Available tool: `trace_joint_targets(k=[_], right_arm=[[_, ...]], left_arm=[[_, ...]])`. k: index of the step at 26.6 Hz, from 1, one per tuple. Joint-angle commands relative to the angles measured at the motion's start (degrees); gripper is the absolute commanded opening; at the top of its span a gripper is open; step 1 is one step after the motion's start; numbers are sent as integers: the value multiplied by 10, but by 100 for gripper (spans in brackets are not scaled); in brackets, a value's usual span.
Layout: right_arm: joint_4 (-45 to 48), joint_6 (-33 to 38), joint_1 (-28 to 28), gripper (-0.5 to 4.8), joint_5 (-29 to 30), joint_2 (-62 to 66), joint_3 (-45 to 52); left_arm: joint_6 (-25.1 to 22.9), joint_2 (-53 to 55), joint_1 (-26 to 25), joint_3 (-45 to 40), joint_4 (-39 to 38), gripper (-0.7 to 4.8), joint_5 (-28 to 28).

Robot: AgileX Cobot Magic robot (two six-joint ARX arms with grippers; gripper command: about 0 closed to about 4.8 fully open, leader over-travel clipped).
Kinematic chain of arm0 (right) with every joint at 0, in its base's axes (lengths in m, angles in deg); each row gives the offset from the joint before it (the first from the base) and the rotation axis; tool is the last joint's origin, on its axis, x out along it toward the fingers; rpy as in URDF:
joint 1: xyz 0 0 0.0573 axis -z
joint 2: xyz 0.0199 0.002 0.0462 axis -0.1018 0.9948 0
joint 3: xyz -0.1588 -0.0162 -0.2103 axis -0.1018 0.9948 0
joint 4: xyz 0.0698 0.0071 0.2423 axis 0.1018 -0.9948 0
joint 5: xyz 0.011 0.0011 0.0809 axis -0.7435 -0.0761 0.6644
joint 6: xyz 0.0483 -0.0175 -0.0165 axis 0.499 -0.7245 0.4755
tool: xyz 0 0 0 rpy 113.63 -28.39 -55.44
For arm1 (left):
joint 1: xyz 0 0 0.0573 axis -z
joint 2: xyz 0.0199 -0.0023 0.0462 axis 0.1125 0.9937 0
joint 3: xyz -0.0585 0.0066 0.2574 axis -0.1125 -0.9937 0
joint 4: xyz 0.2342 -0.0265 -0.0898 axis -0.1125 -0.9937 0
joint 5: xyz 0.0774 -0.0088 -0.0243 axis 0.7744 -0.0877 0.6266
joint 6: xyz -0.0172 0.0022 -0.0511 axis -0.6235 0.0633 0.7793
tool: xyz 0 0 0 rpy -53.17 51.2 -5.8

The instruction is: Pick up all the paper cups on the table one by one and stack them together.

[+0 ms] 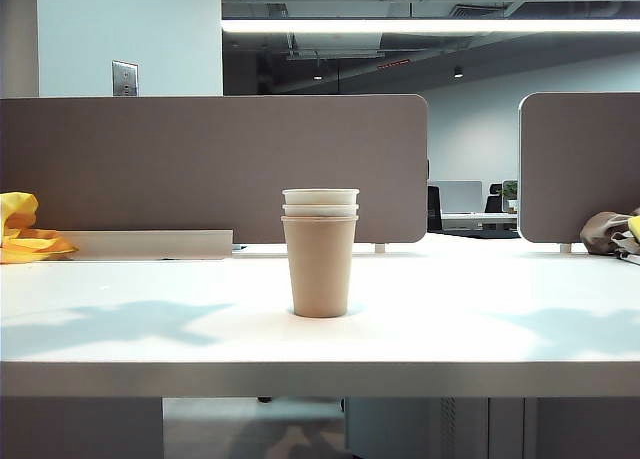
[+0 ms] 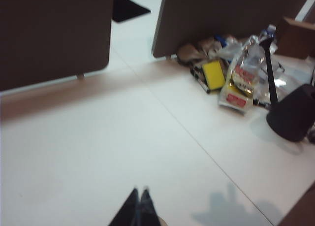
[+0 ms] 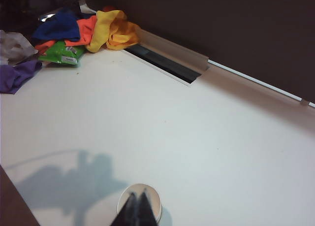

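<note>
The paper cups stand nested in one upright stack at the middle of the table. A plain tan cup is on the outside, with two white rims showing above its lip. Neither arm shows in the exterior view; only their shadows lie on the table to either side. In the right wrist view my right gripper is shut and empty, high above the stack's open mouth. In the left wrist view my left gripper is nearly shut over bare table, with a sliver of a cup rim beside it.
Grey-brown partition panels close the back of the table. Yellow cloth lies at the far left among coloured cloths, next to a cable tray. Bags and clutter and a black stand sit at the far right.
</note>
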Motion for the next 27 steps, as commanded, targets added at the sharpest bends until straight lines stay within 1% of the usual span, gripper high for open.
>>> trace_joint_targets(k=[1,2,4,7,11,15,17,19,22,24,27], right_arm=[[108,-1,0,-2,-2,-65,92],[157,4,0,-2,-15,-98,143],[202,15,0,-2,-28,-129,190],[254,21,0,-2,-56,-173,249],[301,27,0,-2,-103,-219,302],[323,26,0,-1,-157,-250,337],[328,26,0,-1,-173,-259,352],[340,26,0,-1,-177,-275,379],[342,27,0,-1,-181,-298,418],[342,27,0,-1,-186,-315,439],[343,50,0,-1,-206,-369,499]], left_arm=[[-38,-29,0,0,21,-6,20],[-40,-38,0,-2,21,-6,23],[-51,-54,0,-18,38,-6,25],[-52,-93,0,-79,98,-6,25],[-48,-160,0,-188,182,-6,41],[-48,-244,0,-315,270,-6,89],[-48,-292,-1,-375,308,-6,110],[-50,-351,-1,-434,320,-6,139],[-58,-424,-1,-496,307,-6,161],[-63,-465,-1,-523,287,-6,176],[-62,-545,-1,-575,245,-6,215]])
